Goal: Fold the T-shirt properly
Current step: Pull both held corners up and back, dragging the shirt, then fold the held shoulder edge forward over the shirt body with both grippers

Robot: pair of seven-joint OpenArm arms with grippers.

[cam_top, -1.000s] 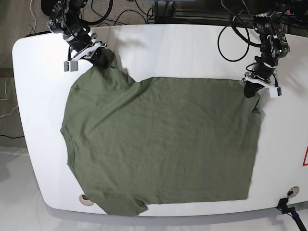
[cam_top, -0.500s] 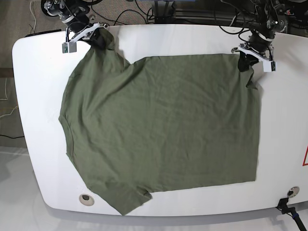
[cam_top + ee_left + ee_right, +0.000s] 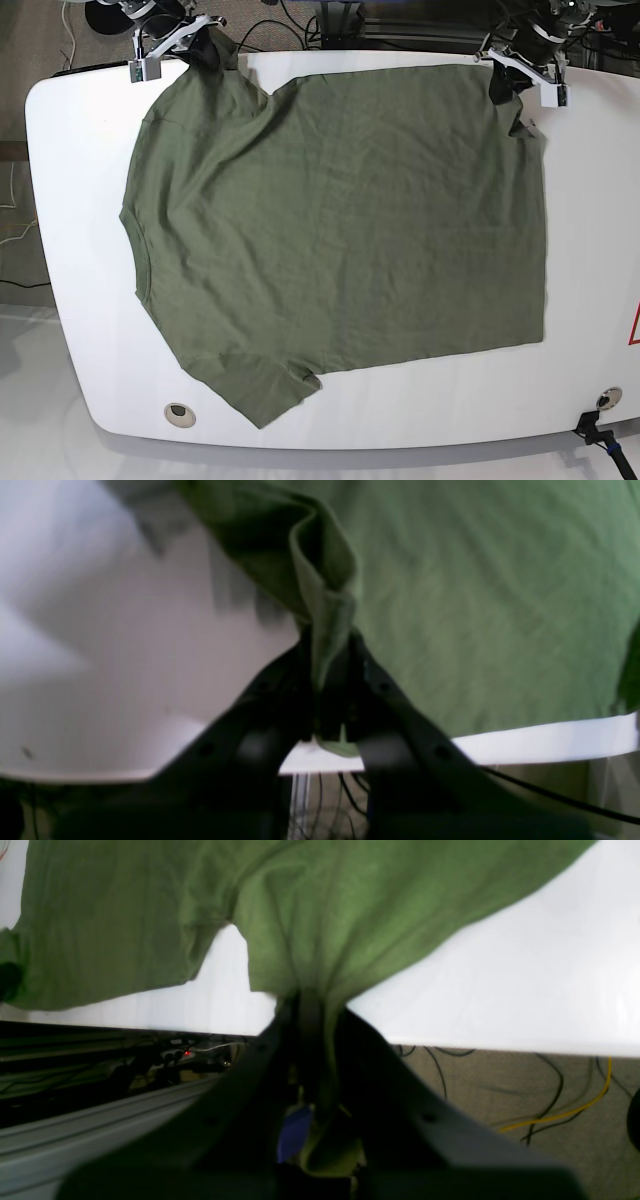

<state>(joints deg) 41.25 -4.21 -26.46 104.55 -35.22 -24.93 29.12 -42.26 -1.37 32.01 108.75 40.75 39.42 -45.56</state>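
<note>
Writing: no readable text showed; a red triangular mark [image 3: 634,330] sat cut off at the table's edge in the base view, its content too partial to read.
Left gripper [image 3: 503,82]: was at the table's far edge, on the base view's right, its jaws pressed together on a bunched corner of the shirt; in the left wrist view [image 3: 330,680] a folded ridge of cloth ran down between the dark fingers.
Right gripper [image 3: 205,52]: was at the far edge on the base view's left, also pinching the shirt; in the right wrist view [image 3: 312,1040] the fabric gathered into a tight bundle between the fingers.
Arms: both reached in from beyond the far edge, wrists well above the table.
Shirt [image 3: 340,230]: one, olive green, was held up at its far side by both grippers, its near part lying on the white table [image 3: 590,250], slightly wrinkled, with a sleeve toward the near left corner.
Count: two grippers, one shirt, one table.
Floor: cables [image 3: 560,1110], one yellow, lay beyond the table.
</note>
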